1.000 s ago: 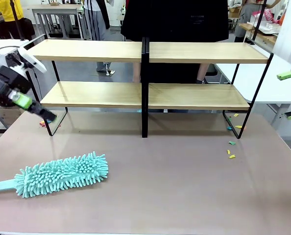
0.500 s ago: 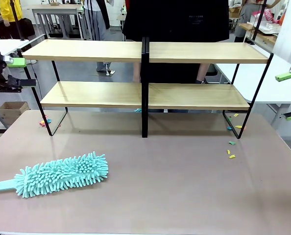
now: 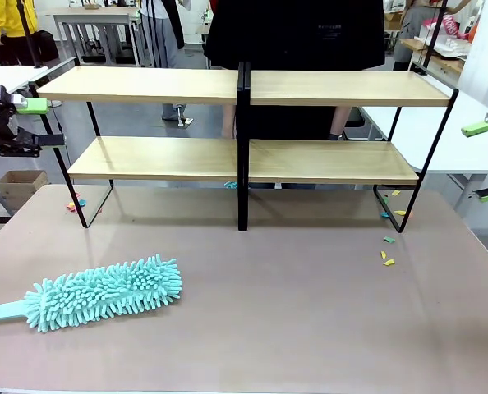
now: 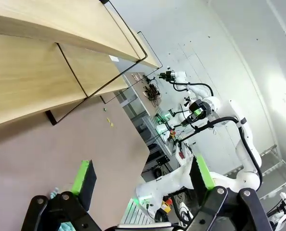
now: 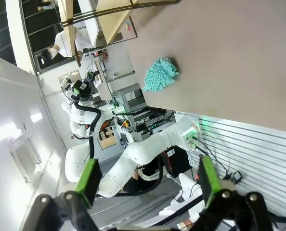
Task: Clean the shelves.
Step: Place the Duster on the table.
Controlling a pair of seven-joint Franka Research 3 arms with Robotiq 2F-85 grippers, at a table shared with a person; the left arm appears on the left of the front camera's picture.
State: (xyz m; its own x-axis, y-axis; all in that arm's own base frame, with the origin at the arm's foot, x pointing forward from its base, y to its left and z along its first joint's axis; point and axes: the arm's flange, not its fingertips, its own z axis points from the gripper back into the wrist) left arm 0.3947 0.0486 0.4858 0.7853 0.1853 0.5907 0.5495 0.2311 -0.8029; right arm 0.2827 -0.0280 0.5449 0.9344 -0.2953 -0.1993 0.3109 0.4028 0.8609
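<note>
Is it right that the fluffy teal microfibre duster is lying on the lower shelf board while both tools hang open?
Not quite. The fluffy teal microfibre duster lies on the brown tabletop in front of the light-wood shelves, as the front view shows. Both tools, left and right, are open.

The right gripper (image 5: pixel 145 182) sits at the bottom, with its two black fingers and green pads (image 5: pixel 90 179) spread wide apart and nothing between them. Past the fingers lies the big flat brownish table top (image 5: pixel 229 57). A fluffy teal duster head (image 5: pixel 160 74) rests on it near the edge. At the top, the light-wood shelves with thin black metal frame (image 5: pixel 111 17) stand on the table, tipped sideways in this picture. Farther off, the white left arm (image 5: pixel 133 159) bends up from its base, and its black gripper with a green spot (image 5: pixel 79 89) hangs beside the shelves.
</note>
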